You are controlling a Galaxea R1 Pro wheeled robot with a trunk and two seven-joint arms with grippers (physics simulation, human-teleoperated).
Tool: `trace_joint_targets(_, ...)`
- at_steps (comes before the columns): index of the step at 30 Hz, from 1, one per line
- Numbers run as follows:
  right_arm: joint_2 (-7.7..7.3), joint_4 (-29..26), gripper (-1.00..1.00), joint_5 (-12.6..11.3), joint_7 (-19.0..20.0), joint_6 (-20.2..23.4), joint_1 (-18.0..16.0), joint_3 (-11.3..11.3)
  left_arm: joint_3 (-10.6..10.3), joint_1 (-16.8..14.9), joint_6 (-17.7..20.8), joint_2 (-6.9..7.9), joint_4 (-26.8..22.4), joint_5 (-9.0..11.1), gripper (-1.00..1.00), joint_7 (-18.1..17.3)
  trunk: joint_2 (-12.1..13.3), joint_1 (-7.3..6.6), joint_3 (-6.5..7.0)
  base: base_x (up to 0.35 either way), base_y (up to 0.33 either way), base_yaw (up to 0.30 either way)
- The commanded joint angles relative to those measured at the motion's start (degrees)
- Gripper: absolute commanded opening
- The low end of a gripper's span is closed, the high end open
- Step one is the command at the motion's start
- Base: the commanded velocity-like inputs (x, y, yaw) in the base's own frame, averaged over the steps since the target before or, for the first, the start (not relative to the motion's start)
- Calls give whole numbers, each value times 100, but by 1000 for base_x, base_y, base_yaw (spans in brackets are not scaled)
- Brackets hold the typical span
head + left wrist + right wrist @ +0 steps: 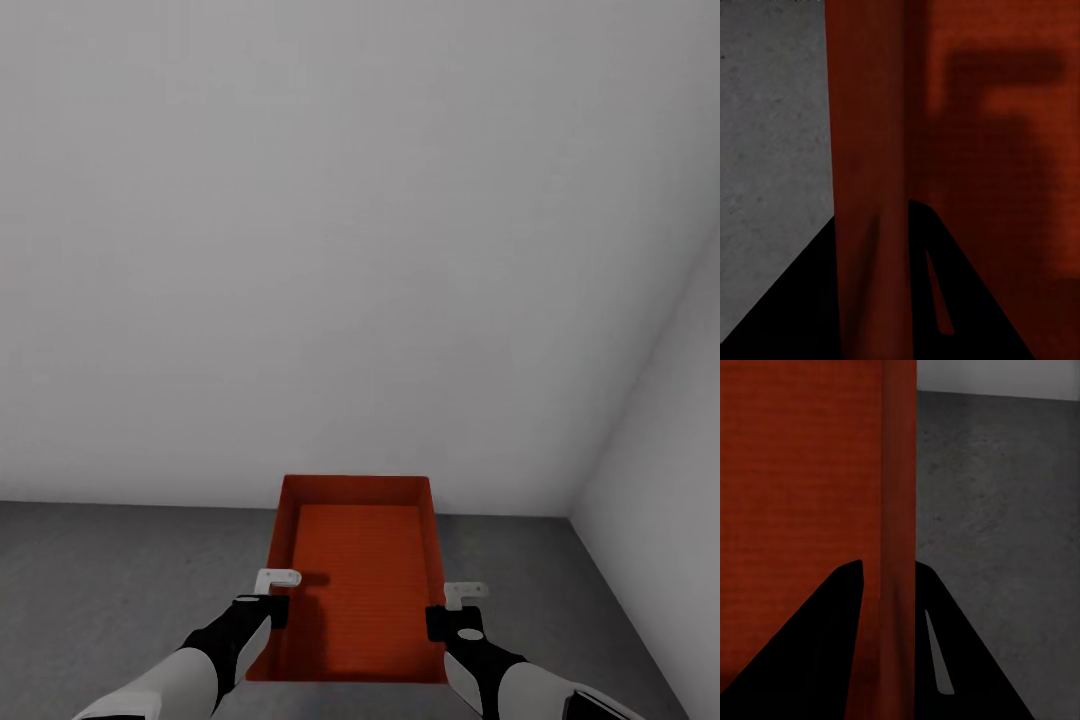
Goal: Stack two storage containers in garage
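holding one orange-red container (358, 570) between both arms, long axis pointing straight ahead at the white wall (330, 250). left claw (874, 292) and right claw (896, 649) each clamped on a side wall, above the garage floor (110, 570).

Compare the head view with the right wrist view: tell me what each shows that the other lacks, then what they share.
Head view alone: the left tool on the storage container's left wall, the bin's whole open inside, and the white walls' corner above it.

Right wrist view alone: a close look at the right tool's fingers straddling the right wall, one inside, one outside.

Both: the orange-red container, the right tool on its right wall, and the grey concrete floor.
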Motion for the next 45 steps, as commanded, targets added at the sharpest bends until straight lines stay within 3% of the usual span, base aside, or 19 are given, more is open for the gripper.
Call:
trace_joint_targets(1, 5, 6, -100, -61, -150, -36, -8, 11, -182, 3, 26, -14, 25, 81, -100, -44, -9, 2, -9, 5, 0, 0)
trace_joint_targets(40, 5, 6, -100, -61, -150, -44, -8, 11, -176, 3, 28, -13, 15, 89, -100, -61, -9, 2, -9, 0, 0, 0)
trace_joint_targets(45, 5, 6, -100, -61, -150, -44, -8, 11, -180, 3, 34, -14, 20, 90, -100, -62, -210, 112, -99, 0, 0, 0)
